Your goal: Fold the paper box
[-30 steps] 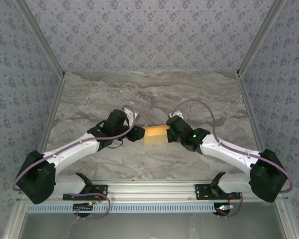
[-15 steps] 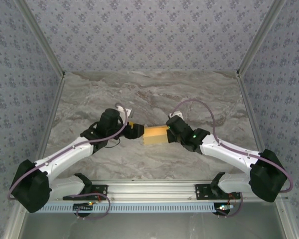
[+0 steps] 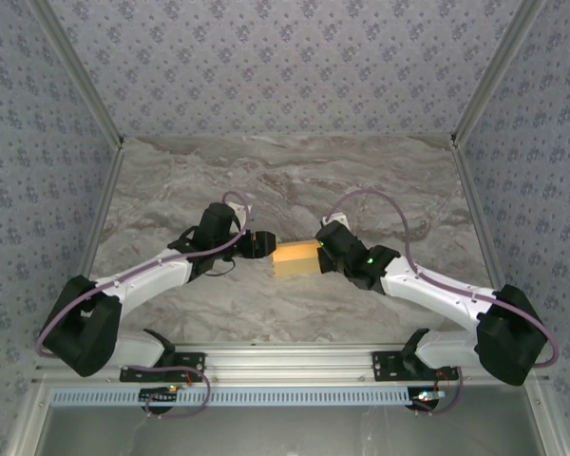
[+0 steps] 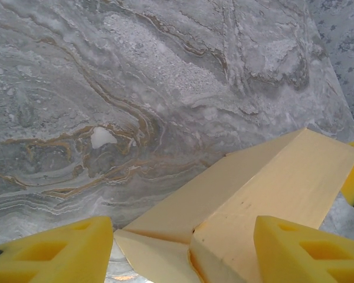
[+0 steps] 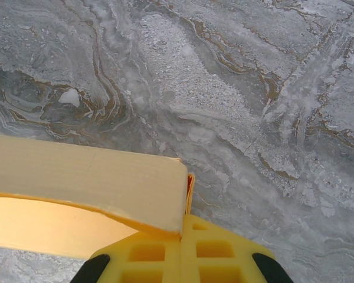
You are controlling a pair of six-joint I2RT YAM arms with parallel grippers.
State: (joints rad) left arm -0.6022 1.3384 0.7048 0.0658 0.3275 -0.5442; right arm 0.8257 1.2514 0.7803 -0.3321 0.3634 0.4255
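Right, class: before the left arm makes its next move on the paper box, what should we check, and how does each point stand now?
1. Right gripper shut on one end of the paper box: ok.
2. Left gripper open, with one finger on each side of the box's other end: ok.
3. End flap by the left gripper folded shut: not ok, it lies open.
4. Left fingers in contact with the box: cannot tell.
5. Box resting on the table rather than lifted: cannot tell.
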